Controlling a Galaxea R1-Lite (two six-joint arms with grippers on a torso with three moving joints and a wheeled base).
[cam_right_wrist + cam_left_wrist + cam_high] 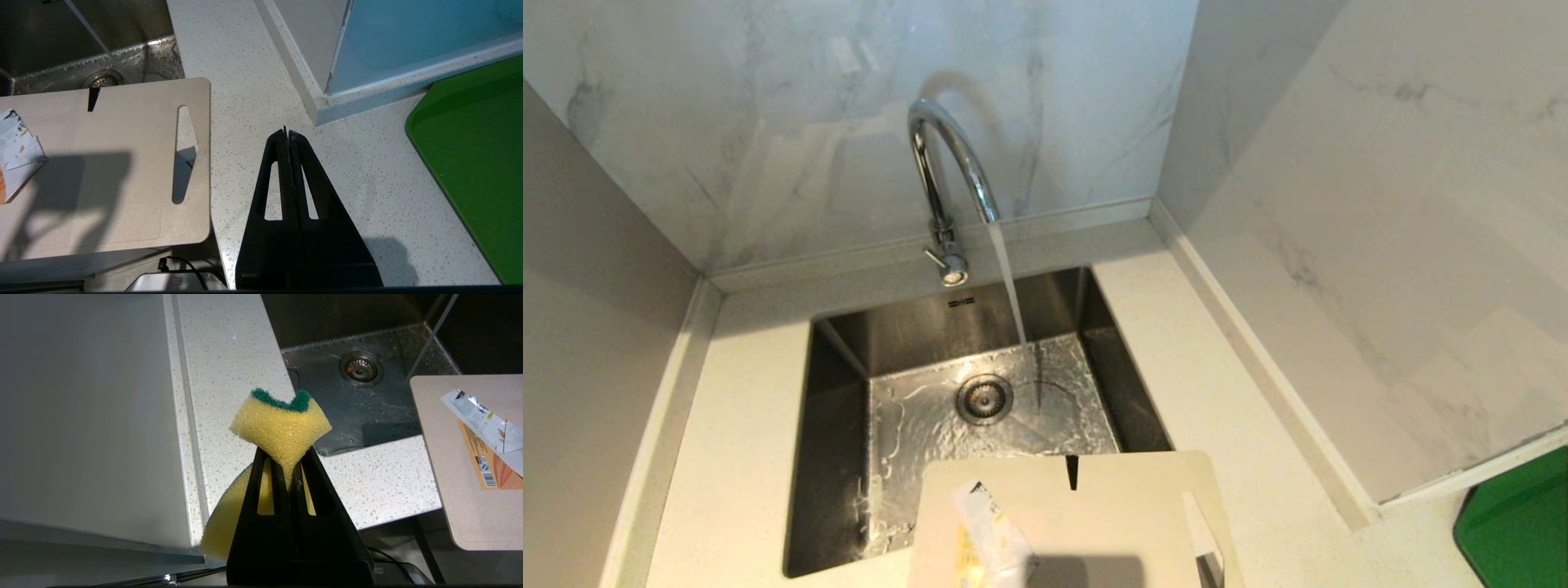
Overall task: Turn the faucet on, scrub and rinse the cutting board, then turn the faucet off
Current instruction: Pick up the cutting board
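A: Look, water runs from the faucet (952,175) into the sink (849,359). Where is our cutting board (1086,523)?

B: It lies flat on the near side of the sink, partly sticking out over the basin. Its paper label (988,531) faces up.

A: What do we hold?

B: Our left gripper (288,465) is squeezed tight on the sponge (282,428), out over the counter (229,355) beside the sink. Our right gripper (287,134) is closed with nothing in it, over the counter on the board's other side, with the green tray (474,163) close by.

A: How will the board feel?

B: We think it is thin, light and stiff. It looks smooth, so it may get slippery when wet.

A: So where do we grab it?

B: Probably by the edge next to the slot handle (184,151). That side is nearest our empty gripper. We would need to open the fingers first, then pinch firmly so the board does not slide.
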